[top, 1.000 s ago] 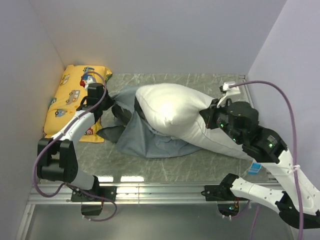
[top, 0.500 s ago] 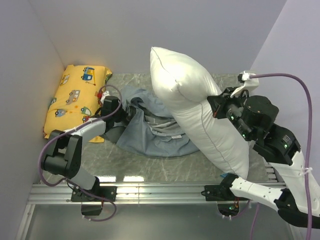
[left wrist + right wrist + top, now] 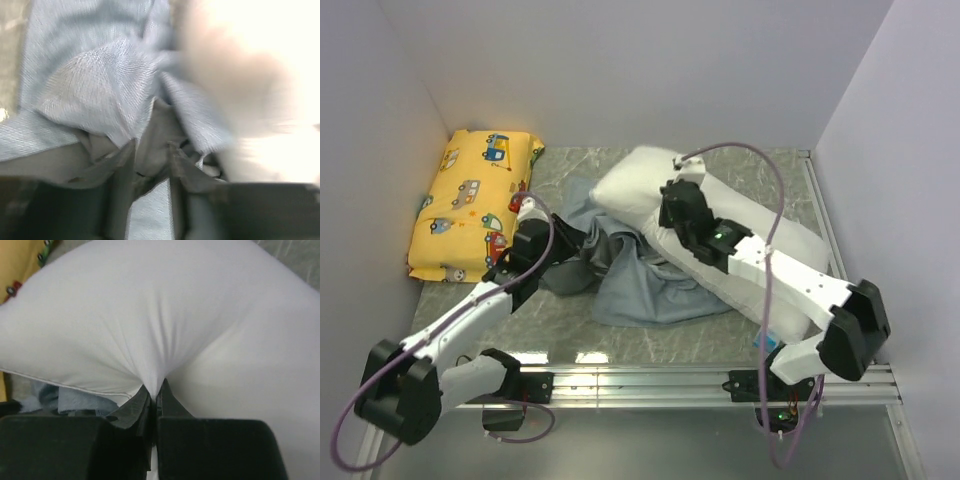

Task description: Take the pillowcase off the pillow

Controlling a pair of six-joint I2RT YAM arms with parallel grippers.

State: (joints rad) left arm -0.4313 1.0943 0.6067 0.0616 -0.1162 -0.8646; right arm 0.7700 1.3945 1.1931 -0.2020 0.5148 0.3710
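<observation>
Left jaws parted — right jaws clamped

Overhead looks down from behind — wrist views sit close, all sharing the pillow [image 3: 630, 185].

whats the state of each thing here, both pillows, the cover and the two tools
pillowcase: off the pillow, crumpled in a heap on the table
white pillow: bare, being lowered, one end held up over the pillowcase
yellow vehicle-print pillow: lying flat in the far left corner
left tool: partly open, pillowcase fabric in the gap
right tool: shut, pinching a fold of the white pillow
</observation>
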